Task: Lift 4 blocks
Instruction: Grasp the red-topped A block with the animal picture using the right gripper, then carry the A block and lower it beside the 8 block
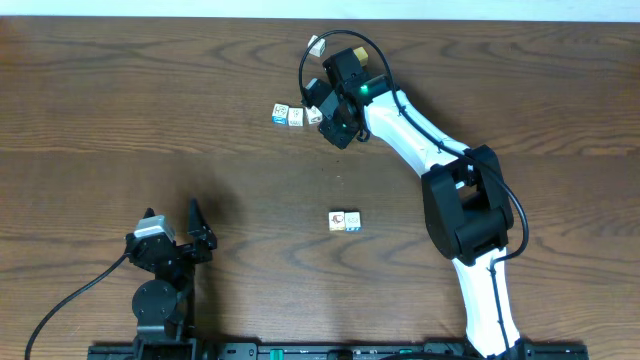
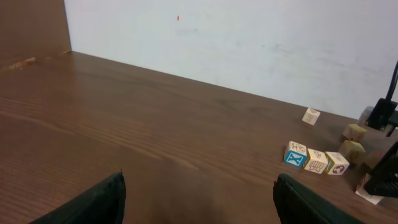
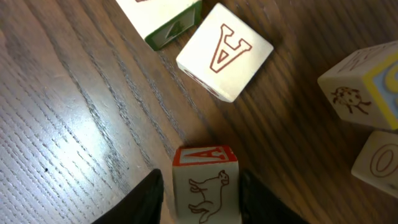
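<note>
Right pincer (image 3: 200, 180) narrow, straddling a cream wooden alphabet cube (image 3: 205, 194) with a red "A" on the side and a horse-like animal on top. Can't tell if it is actually clamped. Cube sits on the dark wooden table (image 3: 62, 124), far centre, among others: cream cube with red outline "A" (image 3: 225, 53), cream "O" cube (image 3: 380, 163). Left pincer (image 2: 199, 180) wide apart, raised at near side. Blue "X" cube (image 2: 295, 155) well apart from it.

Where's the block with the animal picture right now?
In the right wrist view the animal block stands at bottom centre, between the fingers of the right gripper, with the red-letter A block just beyond it on the table.
</note>
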